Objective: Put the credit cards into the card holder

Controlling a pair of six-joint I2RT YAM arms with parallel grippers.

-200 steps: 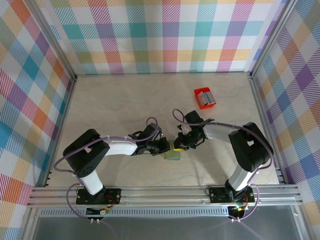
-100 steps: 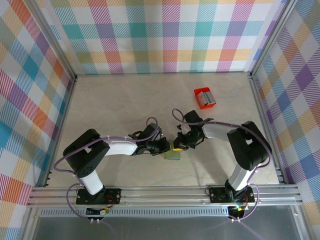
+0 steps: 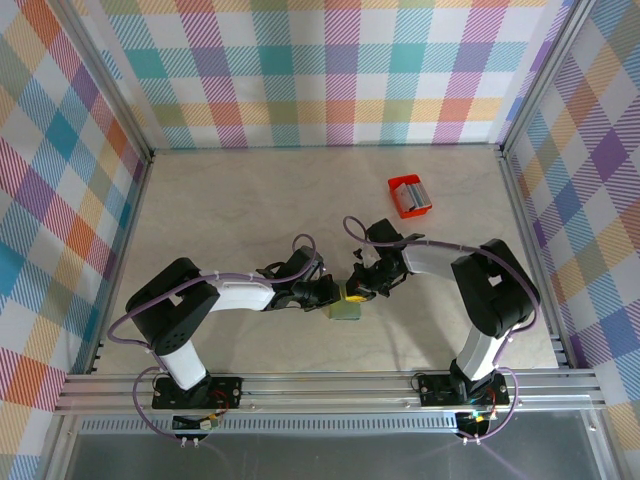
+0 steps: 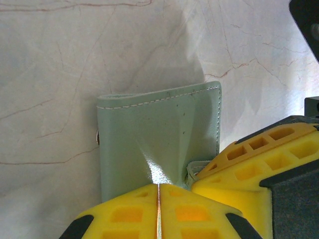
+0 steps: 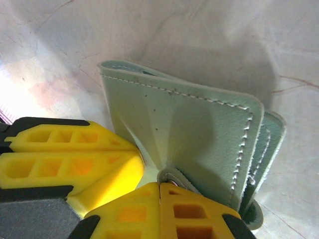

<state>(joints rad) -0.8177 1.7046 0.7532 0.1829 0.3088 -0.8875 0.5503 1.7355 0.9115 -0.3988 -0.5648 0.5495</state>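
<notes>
The card holder (image 3: 347,309) is a pale grey-green wallet lying between the two grippers at the table's near middle. In the left wrist view, my left gripper (image 4: 158,191) is shut on the near edge of the card holder (image 4: 159,129), pinching its cover. The right gripper's yellow fingers (image 4: 259,159) come in from the right. In the right wrist view, my right gripper (image 5: 160,188) is shut on the small tab of the card holder (image 5: 199,124), whose layers fan apart at the right. The left gripper's fingers (image 5: 65,159) press in from the left. The credit cards are out of view.
A small red box (image 3: 410,195) with something grey in it lies at the back right of the marble-patterned table (image 3: 220,210). Checked walls and metal rails close in the sides, and both arm bases stand at the near edge.
The right arm's elbow has crept slightly to the left. Both grippers and the card holder stay where they were.
</notes>
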